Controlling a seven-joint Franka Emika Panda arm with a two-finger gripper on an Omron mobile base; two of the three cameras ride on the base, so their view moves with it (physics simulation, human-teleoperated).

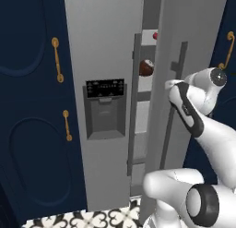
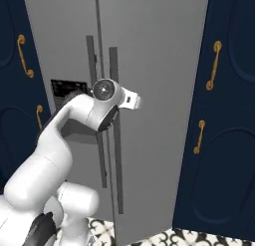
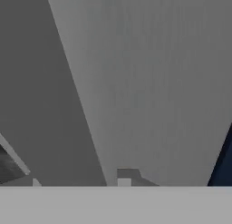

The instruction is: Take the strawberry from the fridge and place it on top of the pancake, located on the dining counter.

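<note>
The grey fridge (image 1: 106, 47) stands right in front of me, its right door (image 1: 193, 33) swung ajar. Through the gap, the tiny red strawberry (image 1: 155, 36) sits on an upper shelf. A brown ball with a white patch (image 1: 146, 68) lies one shelf lower. My gripper (image 1: 171, 85) is up against the right door beside its dark handle (image 1: 177, 102), with the fingers hidden by the wrist. The hand view has the grey door face (image 3: 149, 82) very close. The pancake and the dining counter are out of view.
Navy cabinets with gold handles (image 1: 56, 60) flank the fridge on both sides (image 2: 214, 65). The left door carries the black dispenser panel (image 1: 105, 107) and its own long handle (image 1: 135, 102). Patterned floor tiles (image 1: 87, 219) lie below. My white arm (image 2: 55, 150) crosses in front of the doors.
</note>
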